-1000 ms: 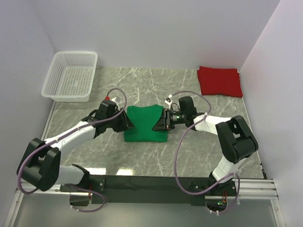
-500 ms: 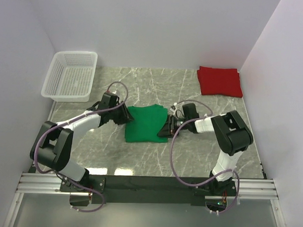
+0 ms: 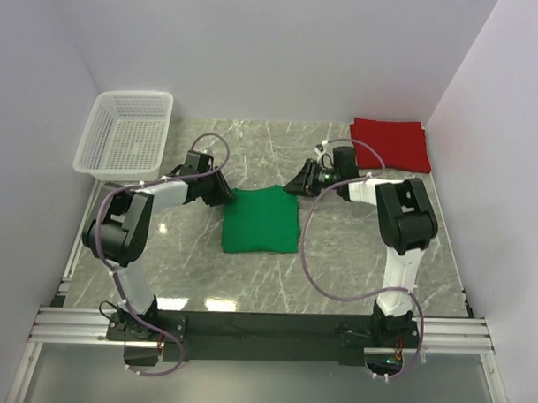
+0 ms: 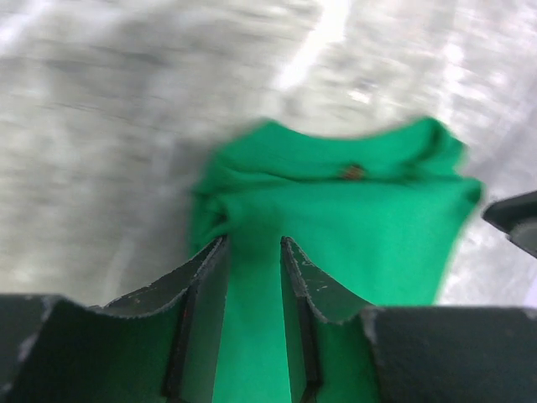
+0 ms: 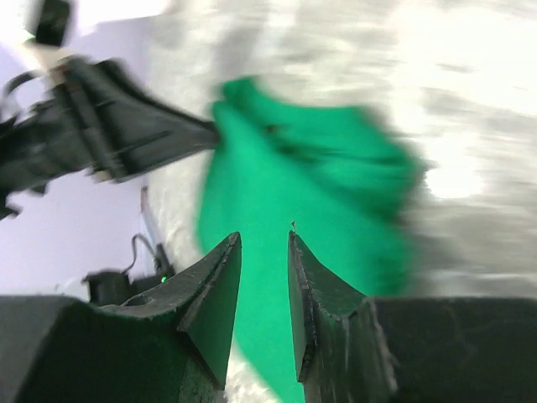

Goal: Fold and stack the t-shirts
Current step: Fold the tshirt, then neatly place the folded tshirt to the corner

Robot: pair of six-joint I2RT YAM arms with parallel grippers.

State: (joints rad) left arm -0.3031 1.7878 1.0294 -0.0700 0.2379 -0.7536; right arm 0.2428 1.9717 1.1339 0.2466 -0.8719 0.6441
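left end effector (image 3: pixel 223 195) and right end effector (image 3: pixel 296 183) have slid away, slightly spread, empty; green shirt (image 3: pixel 260 221) between them lies folded, ready to stack.

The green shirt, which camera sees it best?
The top camera. It shows the whole folded green shirt, sharp and from above. Both wrist cameras see it too, but it is blurry there and its near part is hidden.
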